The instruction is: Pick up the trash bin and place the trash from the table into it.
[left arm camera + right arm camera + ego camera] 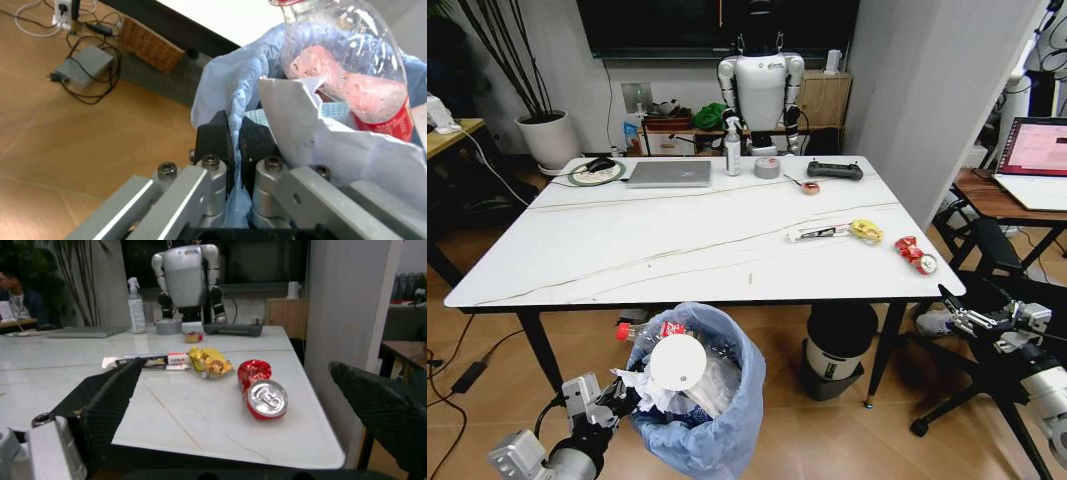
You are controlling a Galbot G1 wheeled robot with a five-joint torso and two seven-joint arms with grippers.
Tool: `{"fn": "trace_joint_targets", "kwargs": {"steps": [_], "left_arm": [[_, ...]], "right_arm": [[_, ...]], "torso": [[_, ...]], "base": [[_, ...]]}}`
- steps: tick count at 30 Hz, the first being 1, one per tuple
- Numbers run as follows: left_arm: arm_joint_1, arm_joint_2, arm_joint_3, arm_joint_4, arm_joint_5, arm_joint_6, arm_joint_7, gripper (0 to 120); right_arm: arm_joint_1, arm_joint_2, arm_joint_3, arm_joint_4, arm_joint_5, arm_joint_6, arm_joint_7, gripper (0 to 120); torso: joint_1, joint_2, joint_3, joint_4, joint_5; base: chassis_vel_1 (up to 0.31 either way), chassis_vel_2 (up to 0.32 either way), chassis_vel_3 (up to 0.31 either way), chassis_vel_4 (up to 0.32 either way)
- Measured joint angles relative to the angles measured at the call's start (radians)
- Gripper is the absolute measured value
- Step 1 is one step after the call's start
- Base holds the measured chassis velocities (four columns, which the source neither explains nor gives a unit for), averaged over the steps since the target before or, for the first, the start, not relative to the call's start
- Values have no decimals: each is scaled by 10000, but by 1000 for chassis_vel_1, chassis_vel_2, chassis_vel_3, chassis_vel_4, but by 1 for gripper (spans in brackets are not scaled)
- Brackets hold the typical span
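Note:
The trash bin (712,420) with its light-blue bag is held up off the table's (677,250) near edge. It holds a white paper cup (677,362), tissues and a clear red-capped bottle (347,65). My left gripper (622,397) is shut on the bag-covered rim (233,125) at the bin's left side. On the table's right part lie a crushed red can (916,256), a yellow wrapper (865,230) and a long flat packet (817,233). My right gripper (967,318) hangs open just off the front right corner, its fingers (107,400) level with the can (265,396).
A laptop (669,173), spray bottle (732,150), tape roll (767,167) and black controller (834,170) sit along the far edge. A black-topped bin (839,350) stands under the table. A black chair (1002,290) and wooden desk (1007,200) crowd the right side.

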Motion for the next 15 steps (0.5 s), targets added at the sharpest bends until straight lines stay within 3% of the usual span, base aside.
{"fn": "trace_joint_targets", "kwargs": {"steps": [5,15], "left_arm": [[-10,15,-3,-5,-23,0,1,0],[66,1,11,-123,9,0,-1,0]], "right_arm": [[-30,61,-56,44,-206,139,-69,100],[68,-77,-86,110,-552,276,-16,100]], "torso": [[0,0,0,1,2],[0,0,0,1,-2]], "base": [[-87,-103,74,93],[15,14,-4,-4]]}}
